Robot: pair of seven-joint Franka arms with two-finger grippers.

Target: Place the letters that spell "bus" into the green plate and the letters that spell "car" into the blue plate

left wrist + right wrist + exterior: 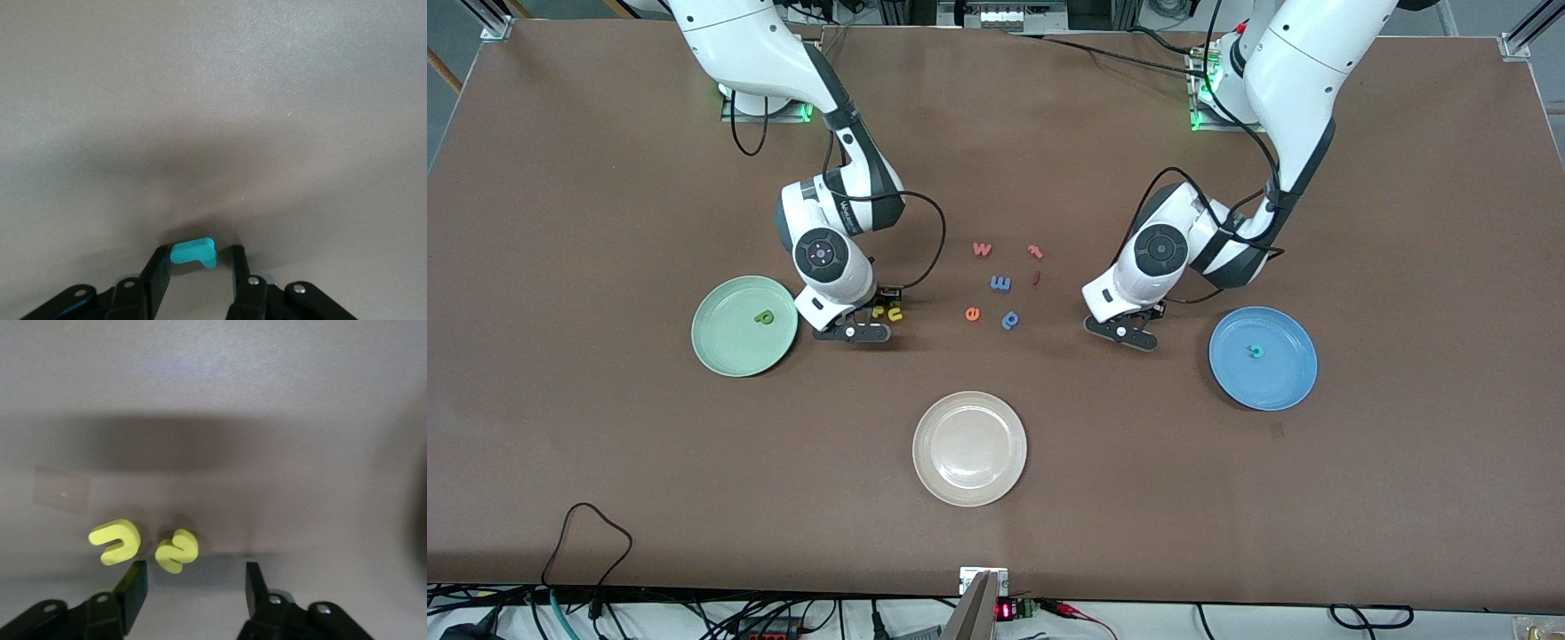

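The right arm reaches down from its base at the bench's top edge, elbow bent, wrist tipped toward the brown bench (605,178). Its right gripper (195,587) hangs low just beside the round pale mint-green plate (720,347), on the side toward the bench's middle. Its 2 black fingers (137,583) stand apart with nothing between them; the small yellow foam u (115,541) and the small yellow foam s (176,551) lie side by side on the bench just ahead of the fingertips. A small dark green foam b-shaped letter (764,316) already lies in the mint-green plate.

The left arm folds down likewise, and its left gripper (199,267) is low over the bench beside the round bright blue plate (1280,373). Its fingers (157,273) stand narrow around a small teal foam r (193,252); whether they press it I cannot tell. A small teal foam c (1256,351) lies in the blue plate.

Between the 2 arms lie 6 loose foam letters: a red w (982,250), a blue m (1001,284), an orange e (972,313), a blue p (1010,319) and 2 small red pieces (1035,252). A round beige plate (969,449) sits nearer the front edge.
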